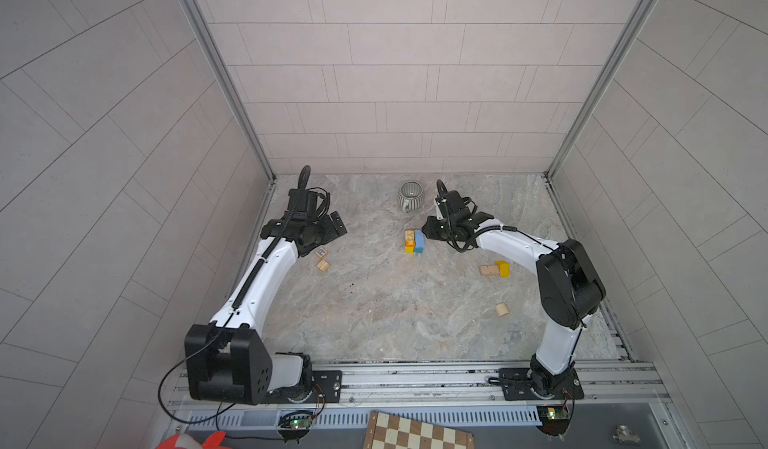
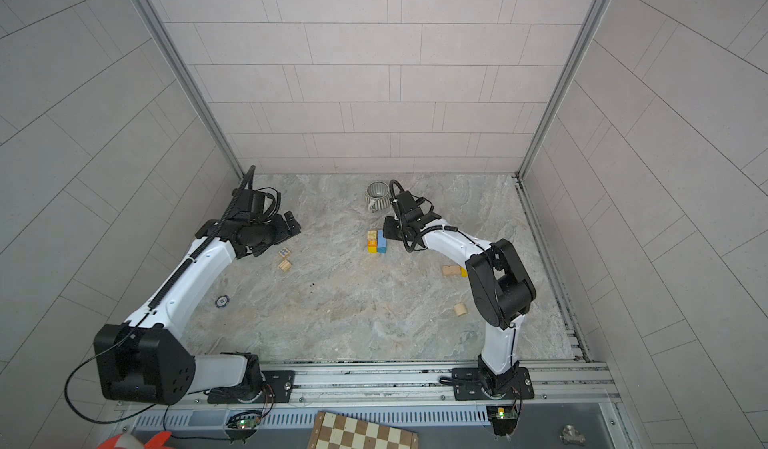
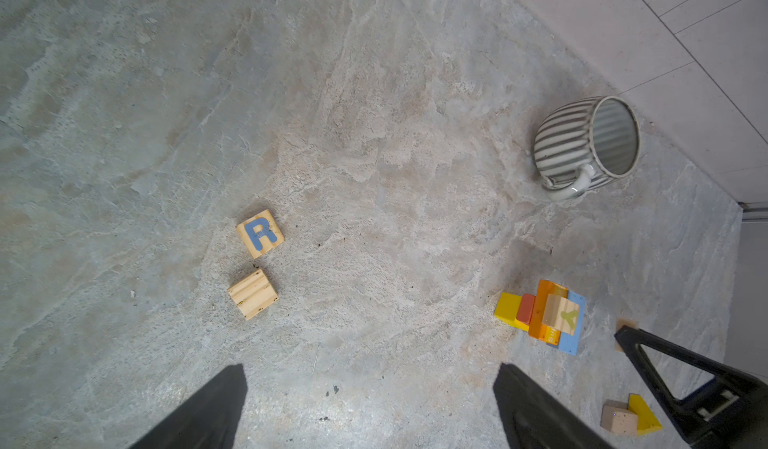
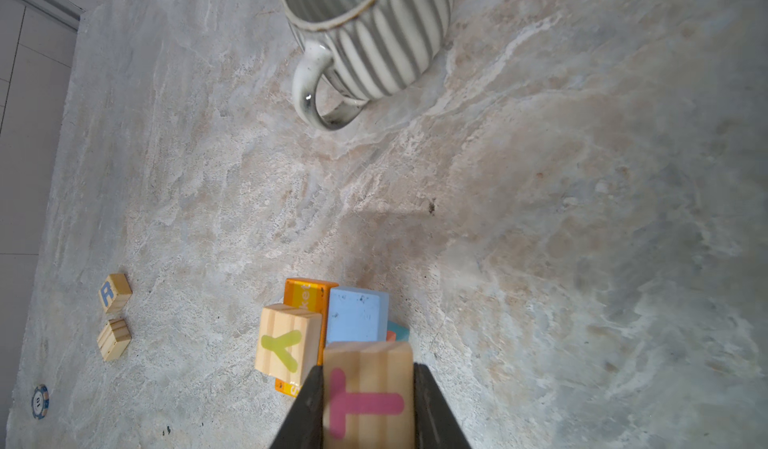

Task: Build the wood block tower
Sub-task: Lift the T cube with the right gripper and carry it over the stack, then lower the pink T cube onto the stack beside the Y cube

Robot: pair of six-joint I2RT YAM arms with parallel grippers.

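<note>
The right claw [image 4: 368, 374] is closed part-way on the T block [image 4: 368, 401], one finger flat on each side. The block's face shows a pink "T". It hangs just beside the tower [image 4: 355, 316], nearest its light blue block; whether they touch I cannot tell.

The tower is a low cluster: a Y block [image 4: 286, 345] with a green "Y" sits on an orange block whose pale lettering is half hidden. Yellow and red pieces show on its far side in the left wrist view.

The left claw [image 3: 370, 384] stands wide open and holds nothing, well apart from the tower on the left arm's side. Near it lie the R block [image 3: 260, 234], with a blue "R", and a grooved block [image 3: 252, 294] just beside it.

Behind the tower, toward the back wall [image 1: 395, 94], stands a striped mug [image 1: 409, 195]. On the right arm's side of the tower a plain block [image 1: 488, 270] touches a yellow block [image 1: 503, 268]. A cylinder [image 1: 502, 310] lies farther toward the rail [image 1: 415, 378].

The table [image 1: 395, 322] is mottled grey-beige stone, walled on three sides by pale tiles with metal corner posts. A broad bare stretch runs from the tower to the rail. A poker chip [image 2: 222, 300] lies near the left arm. A chessboard [image 1: 415, 430] sits beyond the rail.
</note>
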